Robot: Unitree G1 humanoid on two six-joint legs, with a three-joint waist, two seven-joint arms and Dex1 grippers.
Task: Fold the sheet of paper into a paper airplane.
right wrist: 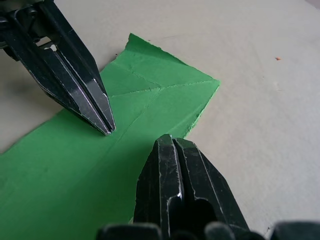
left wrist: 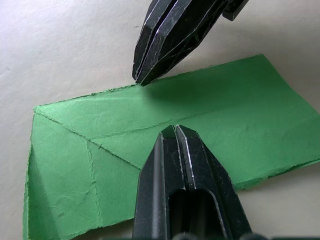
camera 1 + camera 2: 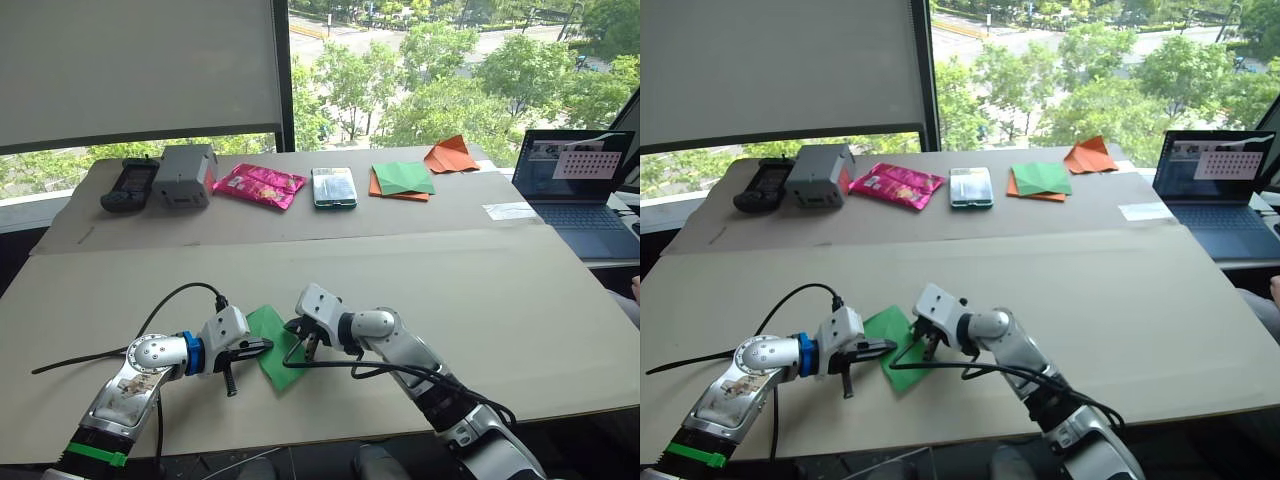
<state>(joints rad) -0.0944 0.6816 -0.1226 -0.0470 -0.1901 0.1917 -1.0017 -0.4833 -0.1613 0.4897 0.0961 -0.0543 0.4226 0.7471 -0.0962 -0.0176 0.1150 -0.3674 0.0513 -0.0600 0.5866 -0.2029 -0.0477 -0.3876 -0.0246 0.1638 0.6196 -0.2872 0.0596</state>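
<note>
We see the sheet of paper point(image 3: 272, 345) lying flat near the front edge of the table point(image 3: 520, 300), folded into a long green strip with a straight crease running down its middle and slanting creases at one end — it sits between the two grippers, which meet over it from either side. The left gripper point(image 3: 262, 346) reaches in from the left with its two black fingers pressed together, their tips resting on the paper near its left edge; in the left wrist view those fingers point(image 2: 176, 150) come to a point on the green surface close to the centre crease, with nothing pinched between them. The right gripper point(image 3: 303, 340) comes in from the right, its fingers likewise closed tight; in the right wrist view its tips point(image 1: 172, 155) sit at the paper's near edge, and we cannot tell whether they press it or merely touch. The two sets of tips are close together but apart. Farther back, along the window side of the table, we find a row of things well away from the sheet: a black handset point(image 3: 130, 186), a grey box point(image 3: 186, 175), a pink snack packet point(image 3: 259, 185), a clear-lidded plastic box, a green-and-orange paper stack point(image 3: 402, 180) and an orange folded paper point(image 3: 450, 155) — and a laptop point(image 3: 585, 190) stands open at the far right.
</note>
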